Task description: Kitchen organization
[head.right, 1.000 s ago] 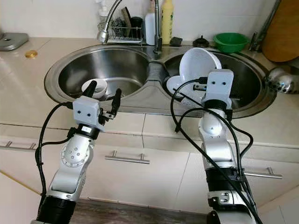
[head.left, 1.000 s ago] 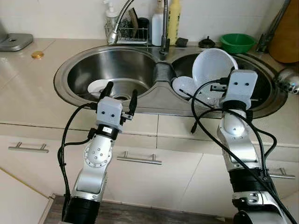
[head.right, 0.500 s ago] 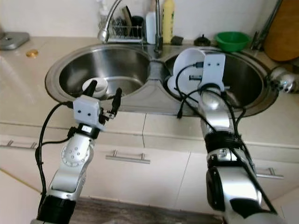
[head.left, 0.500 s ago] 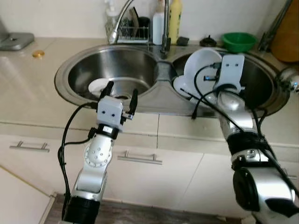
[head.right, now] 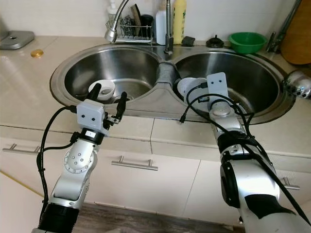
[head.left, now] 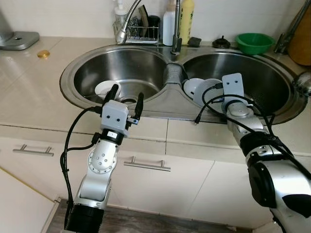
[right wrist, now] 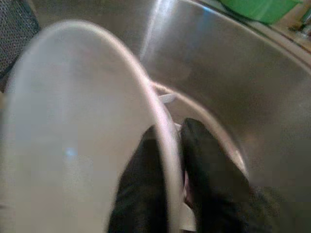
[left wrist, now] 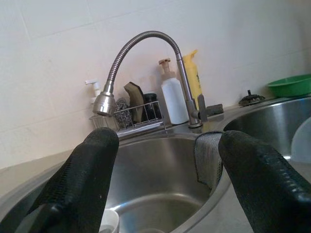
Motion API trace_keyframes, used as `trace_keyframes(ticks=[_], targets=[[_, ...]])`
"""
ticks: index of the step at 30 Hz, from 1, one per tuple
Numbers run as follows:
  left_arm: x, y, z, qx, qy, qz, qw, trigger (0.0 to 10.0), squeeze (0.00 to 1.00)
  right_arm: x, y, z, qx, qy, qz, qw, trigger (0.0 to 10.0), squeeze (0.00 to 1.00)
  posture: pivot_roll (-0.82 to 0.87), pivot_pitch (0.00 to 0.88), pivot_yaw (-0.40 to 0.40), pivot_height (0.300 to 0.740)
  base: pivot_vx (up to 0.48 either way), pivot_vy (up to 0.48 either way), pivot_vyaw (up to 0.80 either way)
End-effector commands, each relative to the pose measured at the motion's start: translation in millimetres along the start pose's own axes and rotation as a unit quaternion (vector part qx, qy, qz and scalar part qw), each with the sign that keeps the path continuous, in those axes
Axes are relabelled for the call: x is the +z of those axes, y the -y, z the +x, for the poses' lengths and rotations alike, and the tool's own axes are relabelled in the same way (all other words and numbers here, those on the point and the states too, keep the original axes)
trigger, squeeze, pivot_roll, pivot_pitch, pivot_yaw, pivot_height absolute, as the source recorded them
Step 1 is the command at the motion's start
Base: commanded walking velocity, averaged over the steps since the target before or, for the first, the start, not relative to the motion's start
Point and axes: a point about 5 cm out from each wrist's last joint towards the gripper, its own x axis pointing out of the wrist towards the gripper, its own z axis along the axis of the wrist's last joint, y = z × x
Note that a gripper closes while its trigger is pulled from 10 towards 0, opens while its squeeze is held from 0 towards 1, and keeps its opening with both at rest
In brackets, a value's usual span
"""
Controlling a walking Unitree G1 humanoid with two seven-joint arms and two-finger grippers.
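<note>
My right gripper (right wrist: pixel 167 145) has its jaws clamped on a plate's (right wrist: pixel 73 160) rim, low in the right sink (head.left: pixel 272 73). My left gripper (head.left: pixel 125 97) hovers with jaws spread at the left sink's edge. That thin rim grip could slip and knock the plate against the dishes (head.left: pixel 194 87) beside it.

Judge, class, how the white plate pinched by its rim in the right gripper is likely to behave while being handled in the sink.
The white plate looks rigid and smooth, so it probably won't flex. The right gripper pinches only its thin rim, so it may pivot or slip. It is likely breakable if knocked against the steel sink.
</note>
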Motion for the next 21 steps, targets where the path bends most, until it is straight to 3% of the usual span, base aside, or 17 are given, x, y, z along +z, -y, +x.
trace_keyframes(ticks=[1, 8, 14, 17, 18, 21], targets=[[1.6, -1.8, -0.2, 0.000, 0.001, 0.005, 1.000, 10.0, 0.00, -0.6, -1.7, 0.5, 0.013, -0.006, 0.008, 1.000, 10.0, 1.00, 0.04, 0.019, 0.011, 0.740, 0.000, 0.000, 0.00], [1.5, -0.3, 0.8, -0.003, 0.001, 0.003, 1.000, 10.0, 0.00, -0.6, -4.3, 0.5, 0.025, -0.001, 0.022, 0.999, 10.0, 1.00, 0.04, 0.017, 0.014, 0.740, 0.000, 0.000, 0.00], [1.7, -0.1, 0.4, -0.001, 0.002, 0.000, 1.000, 10.0, 0.00, 12.6, 0.7, 0.2, 0.011, 0.049, 0.073, 0.996, 10.0, 1.00, 0.04, 0.016, 0.013, 0.740, 0.000, 0.000, 0.00], [1.3, -0.5, 0.1, 0.002, 0.000, -0.002, 1.000, 10.0, 0.00, 32.4, 5.1, -3.1, -0.002, 0.121, 0.133, 0.984, 10.0, 1.00, 0.04, 0.014, 0.007, 0.740, 0.000, 0.000, 0.00], [1.3, -0.5, 0.1, 0.002, 0.000, -0.002, 1.000, 10.0, 0.00, 32.4, 5.1, -3.1, -0.002, 0.121, 0.133, 0.984, 10.0, 1.00, 0.04, 0.014, 0.007, 0.740, 0.000, 0.000, 0.00], [1.0, -0.7, -0.1, 0.005, -0.002, -0.007, 1.000, 10.0, 0.00, 53.5, 7.5, -13.9, -0.007, 0.214, 0.189, 0.958, 10.0, 1.00, 0.04, 0.014, 0.007, 0.740, 0.000, 0.000, 0.00]])
